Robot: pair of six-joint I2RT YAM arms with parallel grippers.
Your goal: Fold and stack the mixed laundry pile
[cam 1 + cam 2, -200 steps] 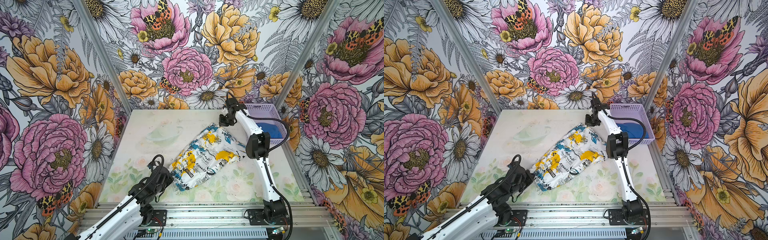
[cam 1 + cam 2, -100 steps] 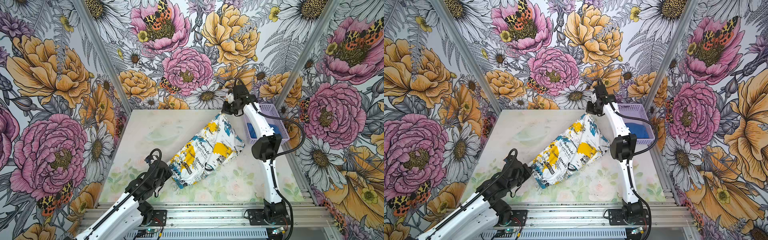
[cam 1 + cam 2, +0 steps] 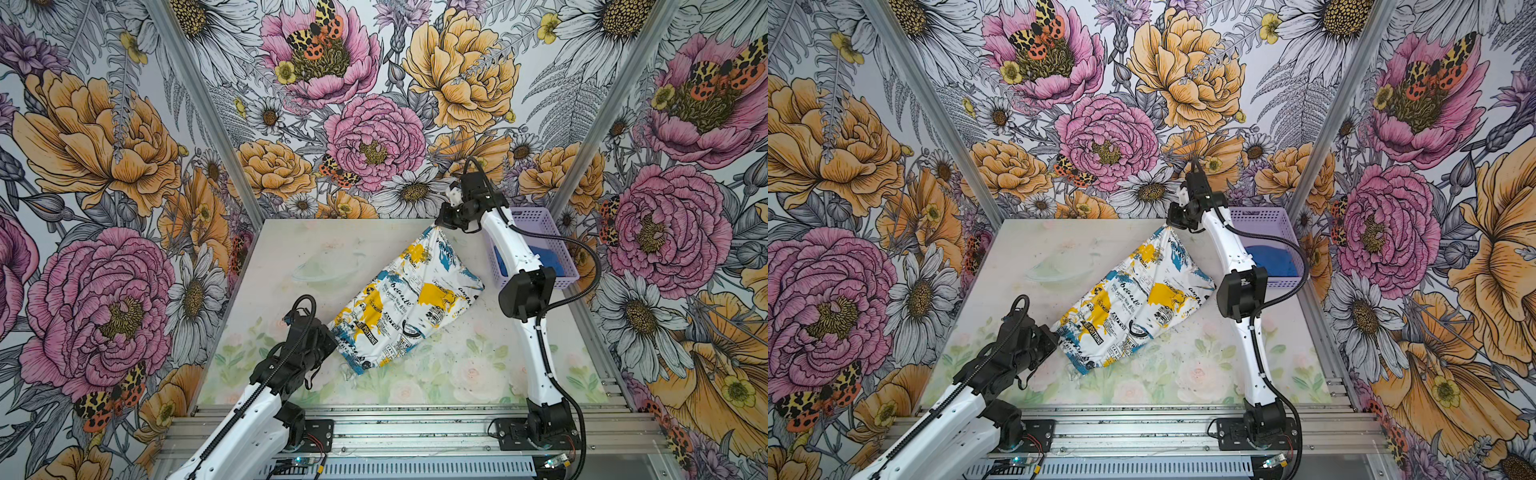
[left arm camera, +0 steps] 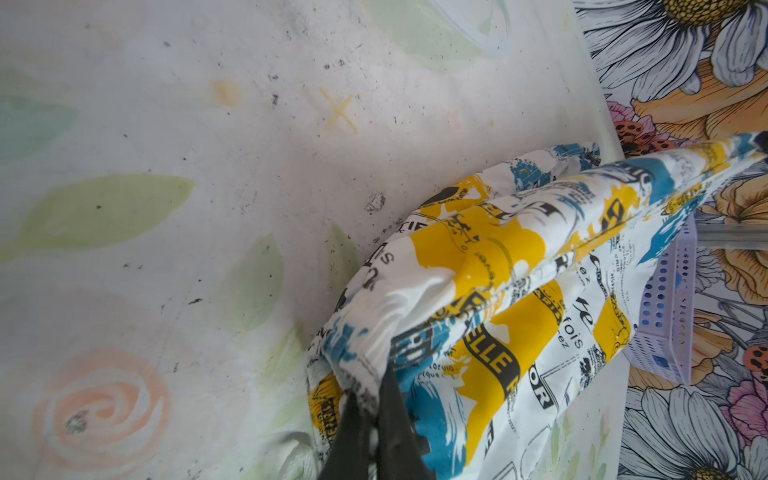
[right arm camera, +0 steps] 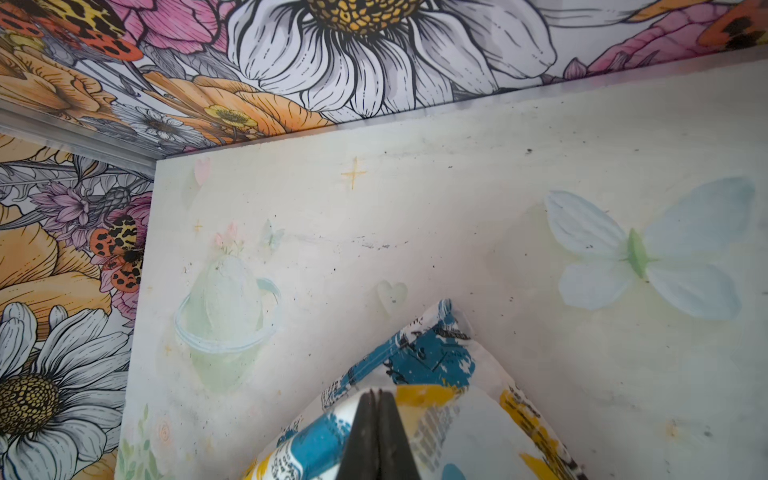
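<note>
Left gripper (image 3: 333,331): it is clamping shut on the near corner of the printed garment (image 3: 409,299), low over the front of the bench (image 3: 299,245).
Right gripper (image 3: 435,225): it is pinching the far corner closed, riding high near the back wall, just beside the basket (image 3: 1258,214).
Where the garment is: it is hanging stretched on a diagonal between the two grippers, across the middle of the bench. Its lower edge is trailing close to the surface, and I cannot tell whether it is touching.
How it is looking: white cloth is showing black newspaper lettering with yellow and blue splashes. It is tenting to a point at the right gripper, bunching into soft ridges at the left one and sagging through the middle.
Blue T-shirt (image 3: 1271,259): it is lying crumpled inside the basket at the far right, well apart from the action.
Step in hand: I am reading this as spreading the printed garment out before the first fold.
Doing it well: both arms should be pulling evenly so the cloth is going taut without slipping, then lowering together so it is landing flat.
Worth watching: the bunching at the left corner is likely hiding extra layers, so easing it down slowly should be helping.
</note>
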